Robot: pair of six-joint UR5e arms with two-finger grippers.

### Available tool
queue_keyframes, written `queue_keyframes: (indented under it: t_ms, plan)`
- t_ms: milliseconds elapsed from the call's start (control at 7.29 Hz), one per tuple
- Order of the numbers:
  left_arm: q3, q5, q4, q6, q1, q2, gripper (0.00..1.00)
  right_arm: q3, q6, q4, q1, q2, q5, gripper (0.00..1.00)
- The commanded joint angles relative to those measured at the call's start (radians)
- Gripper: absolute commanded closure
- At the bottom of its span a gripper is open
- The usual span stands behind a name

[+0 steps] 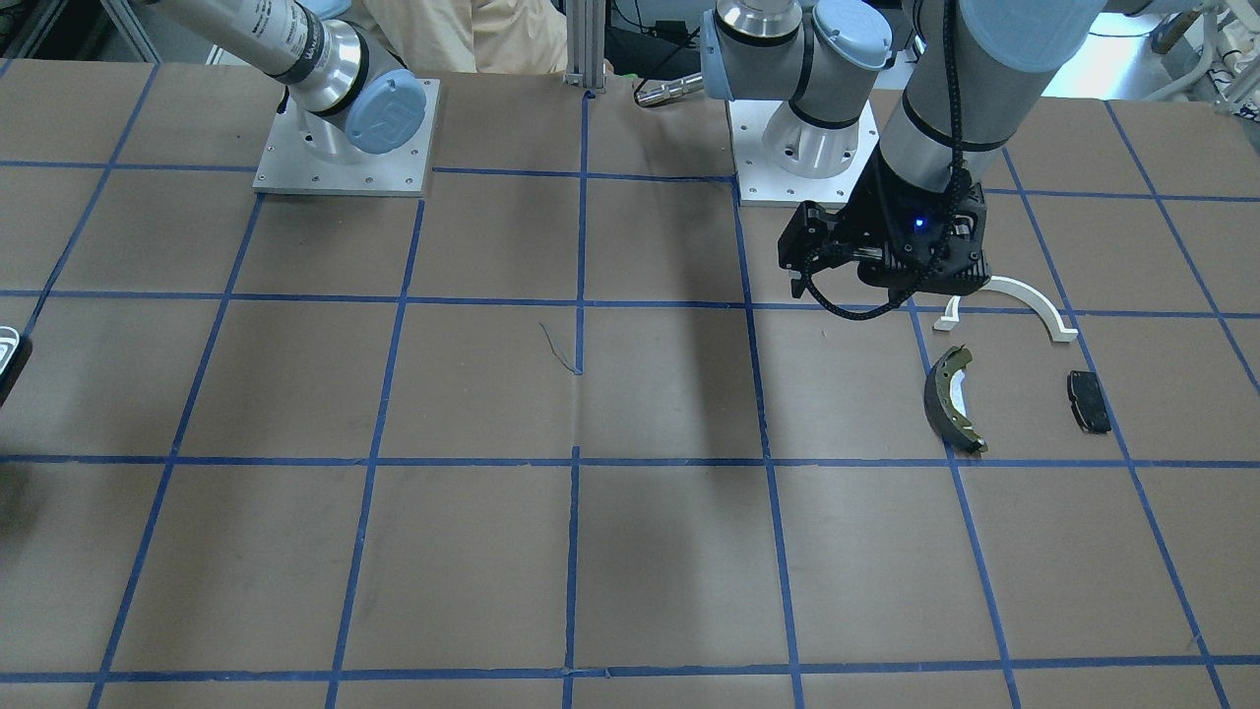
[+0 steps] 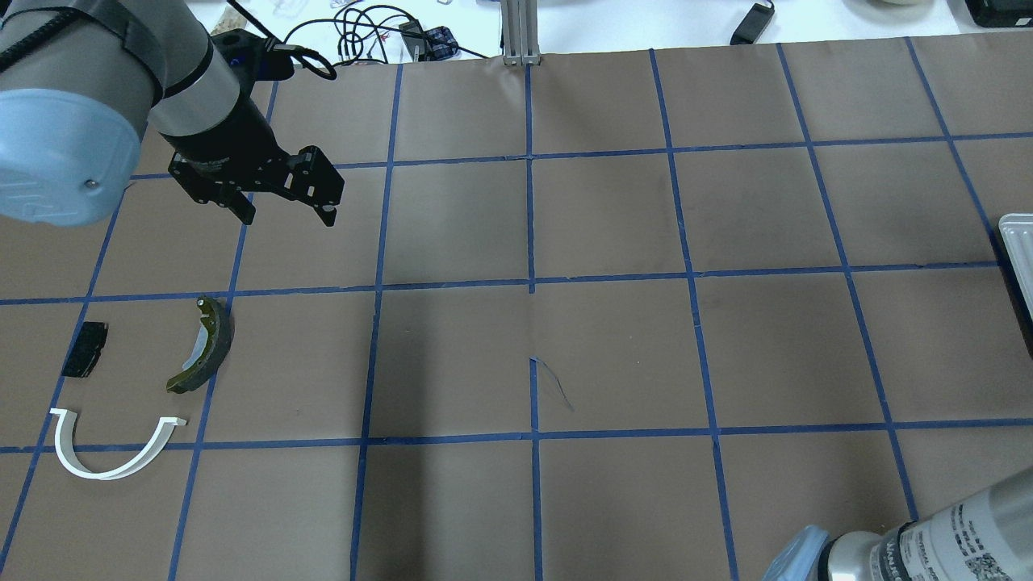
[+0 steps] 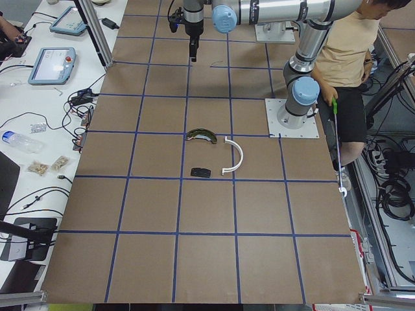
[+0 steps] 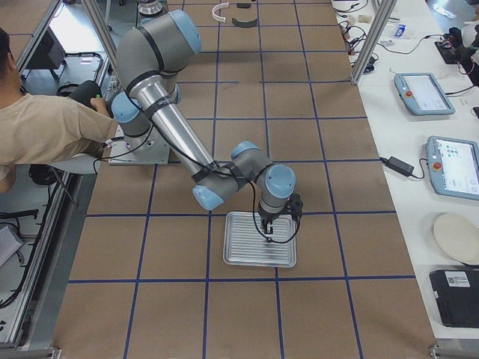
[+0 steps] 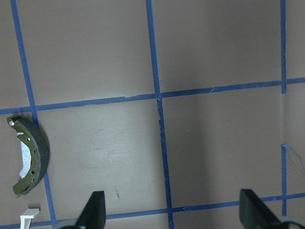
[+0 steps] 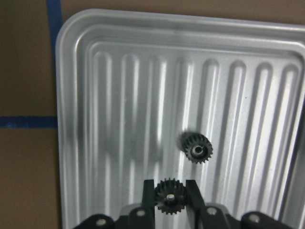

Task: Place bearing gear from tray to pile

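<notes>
In the right wrist view my right gripper (image 6: 170, 196) is shut on a small dark bearing gear (image 6: 170, 190), a finger (image 6: 149, 193) against each side of it, over the ribbed silver tray (image 6: 95, 119). A second gear (image 6: 197, 148) lies loose on the tray just beyond. In the exterior right view the right gripper (image 4: 271, 238) is low over the tray (image 4: 239, 250). The pile is a white arched strip (image 2: 105, 464), a brake shoe (image 2: 206, 343) and a black pad (image 2: 85, 349). My left gripper (image 2: 286, 216) hangs open and empty above the table, beyond the pile.
Brown paper with a blue tape grid covers the table. The tray's corner shows at the overhead view's right edge (image 2: 1015, 242). An operator in a beige shirt (image 4: 45, 127) sits behind the arm bases. Tablets and cables lie on the side bench.
</notes>
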Motion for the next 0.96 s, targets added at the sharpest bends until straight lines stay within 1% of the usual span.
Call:
queue_keyframes:
  t_ms: [0, 275, 412, 549, 686, 824]
  plan:
    - [0.0, 0.001, -0.001, 0.0, 0.0, 0.002, 0.0, 0.007, 0.156, 0.112, 0.207, -0.075, 0.011, 0.83]
    - [0.0, 0.0, 0.0, 0.0, 0.0, -0.001, 0.0, 0.03, 0.368, 0.114, 0.486, -0.076, 0.029, 0.83]
    - [0.0, 0.001, 0.0, 0.0, 0.0, 0.0, 0.0, 0.08, 0.479, 0.1, 0.597, -0.079, 0.031, 0.83]
    - [0.0, 0.001, 0.0, 0.0, 0.0, 0.002, 0.0, 0.143, 0.634, 0.02, 0.733, -0.079, 0.028, 0.83]
    - [0.0, 0.0, 0.0, 0.0, 0.0, 0.0, 0.0, 0.213, 0.781, -0.107, 0.862, -0.07, 0.034, 0.82]
    - [0.0, 0.0, 0.0, 0.0, 0.0, -0.001, 0.0, 0.258, 0.921, -0.203, 0.949, -0.06, 0.084, 0.81]
